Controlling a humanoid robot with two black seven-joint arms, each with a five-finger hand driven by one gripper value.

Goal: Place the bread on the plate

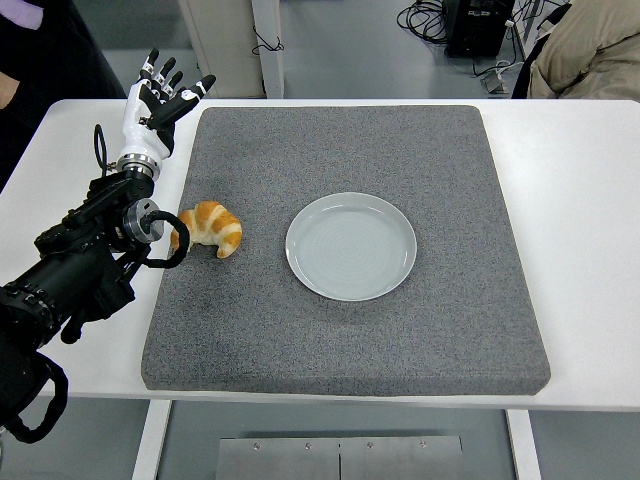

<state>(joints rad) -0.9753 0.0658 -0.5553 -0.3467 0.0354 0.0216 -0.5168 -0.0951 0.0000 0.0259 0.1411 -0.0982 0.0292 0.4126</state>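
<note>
- Nearest you, the left arm (70, 270) comes in from the left edge over the counter (590, 250), its black forearm lying along the left side of the grey mat (350, 340).
- The left hand (155, 105) is raised beyond the bread, near the mat's far-left corner, with its fingers (152, 62) spread apart and holding nothing.
- The bread (210, 227) is a croissant lying on the mat near its left edge, just beside the arm's wrist joint and its looped black cable (160, 255); it is left of the plate and clearly apart from it.
- The plate (351, 246) sits near the middle of the mat with nothing on it, so the task is not yet done.
- Expect the croissant to be light, soft and flaky: it will likely crush or shed crust if you squeeze hard, and its glazed ridges may slip a little.
- Take hold across the thick middle of the crescent, thumb on one long side and fingers on the other; the thin tapered tips would probably bend or break.
- Close gently, only until it stops shifting.
- The plate looks smooth and rigid, with a shallow rim, so you can set the bread down flat in its centre.
- Count: one croissant, one plate, one mat, one robot arm in view; the right arm is not visible.
- A person's beige sleeve (590, 45) shows at the top right, well away from the work.
</note>
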